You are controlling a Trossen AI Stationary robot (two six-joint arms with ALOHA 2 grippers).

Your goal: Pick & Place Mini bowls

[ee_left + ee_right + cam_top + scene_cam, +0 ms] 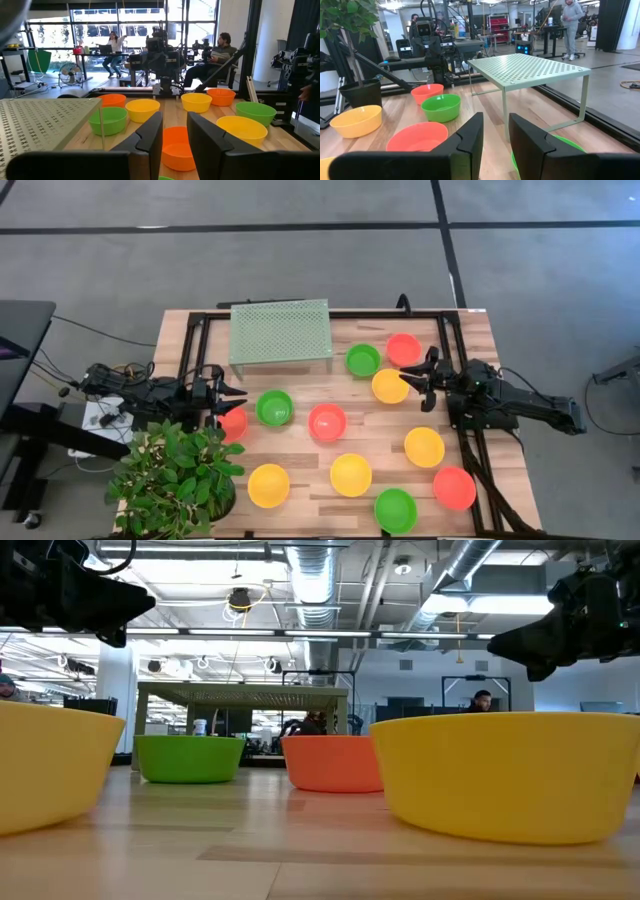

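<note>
Right claw (pixel 414 385): I read it released, hovering just over the yellow bowl (pixel 389 386).
Left claw (pixel 232 398): released too, beside the red-orange bowl (pixel 233 423).

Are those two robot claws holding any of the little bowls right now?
No. The left gripper and the right gripper are both open and empty, hovering beside bowls.

Both arms reach inward, left gripper (pixel 238 394) and right gripper (pixel 412 380) with fingers parted, holding nothing.
</note>
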